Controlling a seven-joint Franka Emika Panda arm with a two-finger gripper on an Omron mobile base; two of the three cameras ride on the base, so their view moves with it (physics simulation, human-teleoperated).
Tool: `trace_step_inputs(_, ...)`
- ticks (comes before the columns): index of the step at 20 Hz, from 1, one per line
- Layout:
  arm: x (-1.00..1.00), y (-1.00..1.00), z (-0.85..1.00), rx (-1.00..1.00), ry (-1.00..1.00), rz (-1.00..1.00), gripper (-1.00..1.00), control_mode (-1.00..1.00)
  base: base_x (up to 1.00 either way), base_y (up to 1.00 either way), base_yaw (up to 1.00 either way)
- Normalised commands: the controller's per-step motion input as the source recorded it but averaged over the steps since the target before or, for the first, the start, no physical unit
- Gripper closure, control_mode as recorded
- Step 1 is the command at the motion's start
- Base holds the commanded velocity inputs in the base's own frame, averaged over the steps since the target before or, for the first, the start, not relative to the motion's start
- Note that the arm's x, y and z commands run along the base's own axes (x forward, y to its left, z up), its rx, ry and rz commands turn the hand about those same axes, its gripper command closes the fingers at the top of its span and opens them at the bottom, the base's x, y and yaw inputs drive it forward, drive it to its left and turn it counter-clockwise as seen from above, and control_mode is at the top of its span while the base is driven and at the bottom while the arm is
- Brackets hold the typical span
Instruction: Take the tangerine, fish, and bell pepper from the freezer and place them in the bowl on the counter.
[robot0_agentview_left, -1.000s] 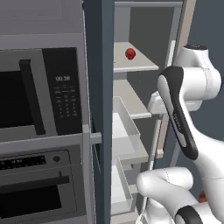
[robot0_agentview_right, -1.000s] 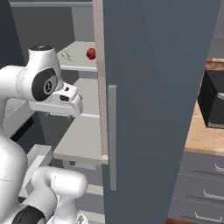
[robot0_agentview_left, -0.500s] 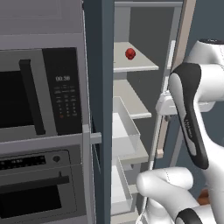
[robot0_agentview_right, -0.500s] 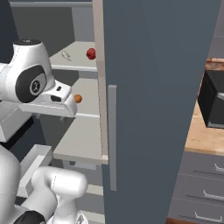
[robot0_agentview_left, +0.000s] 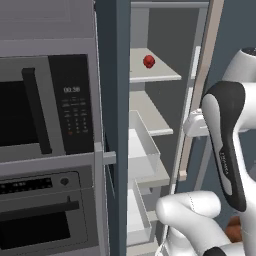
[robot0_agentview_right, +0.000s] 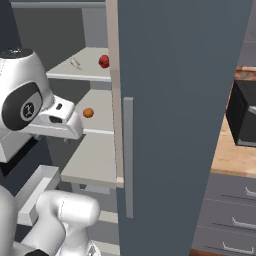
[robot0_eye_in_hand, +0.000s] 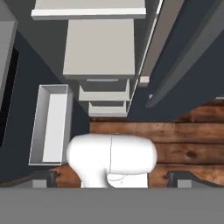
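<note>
Since a second ago the arm has drawn back from the freezer, and now the tangerine (robot0_agentview_right: 88, 113) can be seen behind it. The freezer (robot0_agentview_right: 175, 100) stands with its door open. The tangerine sits on the middle shelf (robot0_agentview_right: 97, 125). The bell pepper (robot0_agentview_right: 104, 61) sits one shelf higher, on the top shelf (robot0_agentview_left: 150, 72), and it also shows up in the left base view as a small red ball (robot0_agentview_left: 149, 61). A small pale thing (robot0_agentview_right: 75, 63) lies to the left of the bell pepper on that same shelf. It may be the fish, but it is too small to tell.

The pincer (robot0_eye_in_hand: 111, 177) is open wide and holds nothing. Its camera looks down at the wooden floor (robot0_eye_in_hand: 183, 140) and the lower drawers (robot0_eye_in_hand: 50, 122) of the freezer, so it points away from the food.

The wrist (robot0_agentview_right: 55, 117) hangs well out in front of the middle shelf, some way short of the tangerine. The tangerine lies some way off in the freezer, at about the same height. The bell pepper is higher up and further back. So I think the pincer has to turn to face into the shelves first, and the tangerine is the nearest thing to grab
</note>
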Motion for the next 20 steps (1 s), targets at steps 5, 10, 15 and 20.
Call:
trace_step_inputs(5, -0.26, 0.03, -0.08, 0.00, 0.00, 0.00, -1.00, -1.00, 0.00, 0.00, 0.00)
trace_step_inputs(10, -0.10, 0.00, -0.03, 0.00, 0.00, 0.00, -1.00, -1.00, 0.00, 0.00, 0.00)
trace_step_inputs(15, 0.00, 0.00, 0.00, 0.00, 0.00, 0.00, -1.00, 1.00, 0.01, -0.13, 0.00)
trace_step_inputs(20, 0.00, 0.00, 0.00, 0.00, 0.00, 0.00, -1.00, 1.00, 0.24, -0.21, 0.00)
